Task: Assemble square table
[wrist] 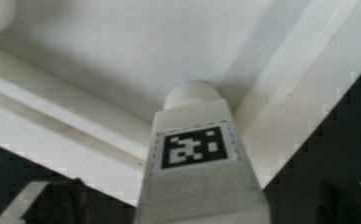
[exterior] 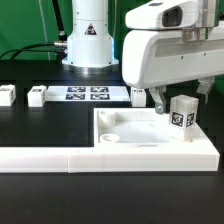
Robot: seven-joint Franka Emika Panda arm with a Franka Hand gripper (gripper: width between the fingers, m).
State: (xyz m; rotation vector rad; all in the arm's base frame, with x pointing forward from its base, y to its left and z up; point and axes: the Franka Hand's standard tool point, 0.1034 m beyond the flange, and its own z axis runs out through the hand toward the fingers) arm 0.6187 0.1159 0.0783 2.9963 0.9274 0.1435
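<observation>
- The table top (exterior: 150, 140) lies flat on the black table, on the exterior view's right. It has a raised edge, like a tray. Inside I see round holes near its left corners.
- The leg (exterior: 182, 116) between the open fingers is in the far right part of that tray. It stands almost upright, tipped a little.
- From the exterior view's left, the first loose leg (exterior: 5, 95) and the second loose leg (exterior: 38, 95) sit apart on the black table. Next comes the marker board (exterior: 88, 94). Then the third loose leg (exterior: 138, 96) sits just behind the tray.
- A long white wall (exterior: 60, 158) lies in front of the tray.
- Only the wrist view shows the leg between the open fingers up close. Its black square tag faces the camera, and its round end points at a corner of the table top (wrist: 106, 50).
- The arm reaches down from above. The gripper (exterior: 180, 103) points down and is open around the leg, with a finger on each side.
</observation>
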